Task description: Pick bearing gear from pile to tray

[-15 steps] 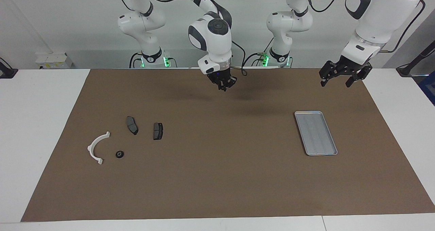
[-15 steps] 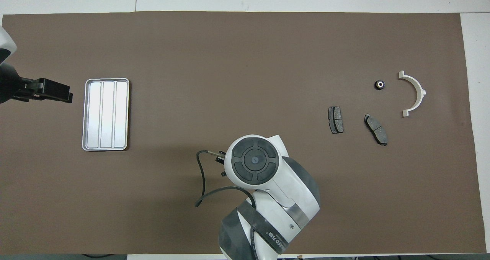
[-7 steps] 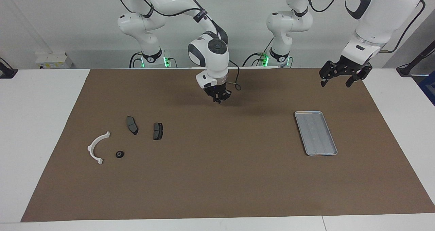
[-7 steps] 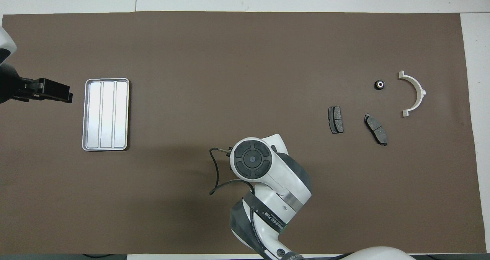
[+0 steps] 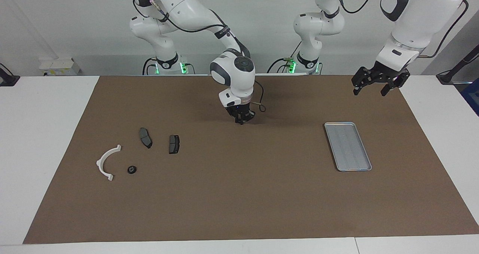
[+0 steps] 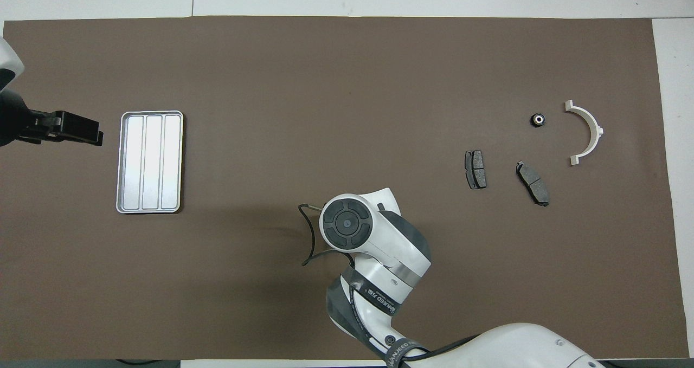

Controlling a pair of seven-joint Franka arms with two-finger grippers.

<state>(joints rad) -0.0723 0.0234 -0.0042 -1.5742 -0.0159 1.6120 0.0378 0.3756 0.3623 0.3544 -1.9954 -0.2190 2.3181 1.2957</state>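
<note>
Landmark: you take the tray as reference; it lies flat on the brown mat, toward the left arm's end of the table, and nothing lies in it.

Bearing gear: you see the small black round piece with a pale centre on the mat, well apart from the tray, at the right arm's end. It is a little farther from the robots than the tray's middle.

Rest of the pile: the white arc lies just beside the bearing gear, on the side away from the tray. The two dark pad plates lie nearer to the robots than the bearing gear, and the second one is the closer to the tray. None of the parts touch each other.

Right gripper: you find the right gripper low over the bare mat, between the pile and the tray, roughly in the middle of the table's length. Its fingertips are slightly apart and you see nothing between them. The bearing gear lies well apart from it, toward the right arm's end.

Left gripper: the left gripper hangs in the air over the mat's edge beside the tray, on the tray's side away from the pile. Its fingers are spread wide and hold nothing. This arm waits.
</note>
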